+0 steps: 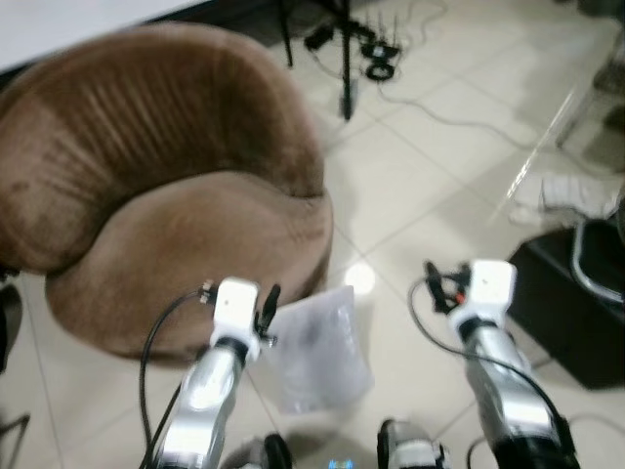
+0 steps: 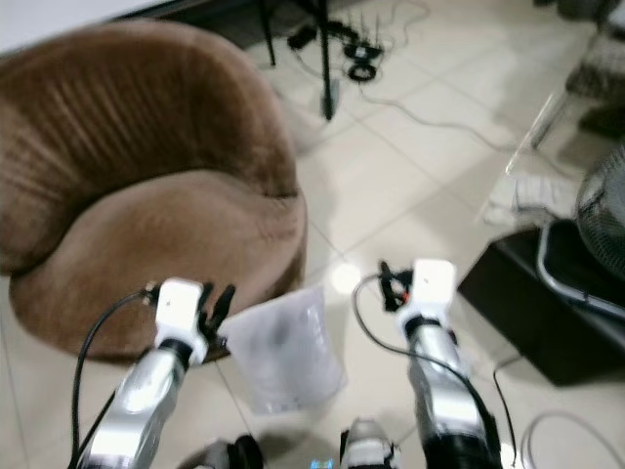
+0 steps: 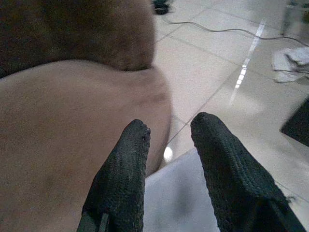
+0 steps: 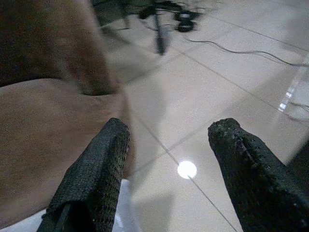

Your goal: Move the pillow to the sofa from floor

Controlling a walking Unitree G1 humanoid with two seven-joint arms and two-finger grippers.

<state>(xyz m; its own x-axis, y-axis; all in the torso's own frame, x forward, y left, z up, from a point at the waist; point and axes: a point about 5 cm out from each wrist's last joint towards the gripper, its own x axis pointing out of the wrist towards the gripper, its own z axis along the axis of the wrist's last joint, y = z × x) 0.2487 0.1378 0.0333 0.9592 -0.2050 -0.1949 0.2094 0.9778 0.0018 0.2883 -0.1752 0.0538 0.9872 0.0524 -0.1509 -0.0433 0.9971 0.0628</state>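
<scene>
Pale grey pillow (image 1: 317, 347) on tiled floor (image 1: 420, 186), touching brown sofa (image 1: 146, 195) front. Left end effector (image 3: 166, 140) & right end effector (image 4: 169, 145): both open w/ nothing held, on either side of pillow.

home living room; brown sofa (image 1: 166, 186); tiled floor (image 1: 430, 176); cables (image 1: 391, 59)

The brown sofa (image 1: 161, 186) is the bulk to work around: its low seat lies open from above, walled behind by the high curved back. Bare tile runs along its right flank. A pale pillow (image 1: 317, 347) lies just beside its front right corner. Farther right of it a black box (image 1: 562, 303) blocks the floor; behind it, a stand and cables (image 1: 366, 59).
</scene>
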